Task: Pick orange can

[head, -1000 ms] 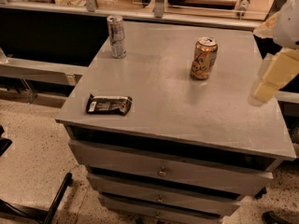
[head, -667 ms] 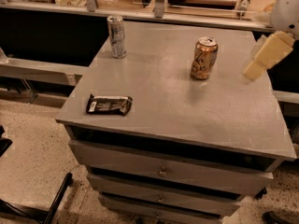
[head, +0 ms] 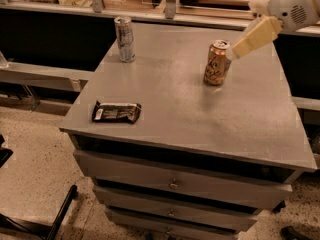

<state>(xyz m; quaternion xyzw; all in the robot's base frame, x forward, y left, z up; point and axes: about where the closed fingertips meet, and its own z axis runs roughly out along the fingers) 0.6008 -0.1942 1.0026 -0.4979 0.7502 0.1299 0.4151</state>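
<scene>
Your orange-tan drink can [head: 217, 63], silver-topped, stands upright on the grey drawer cabinet [head: 200, 124], toward the far right of its top. The cream gripper [head: 239, 48] slants down from upper right, its tip just beside the can's rim; it is wide open. A slim silver-grey can [head: 125, 39] stands far left, and a dark flat wrapper [head: 116, 112] lies near the front left.

dim, warm indoor light. the grey worktop [head: 175, 94] shows a soft pale sheen toward 5 o'clock. the orange can [head: 217, 64] casts a faint shadow toward 6 o'clock. the pincer [head: 236, 50], at 2 o'clock beside the can's top, is brightest.
</scene>
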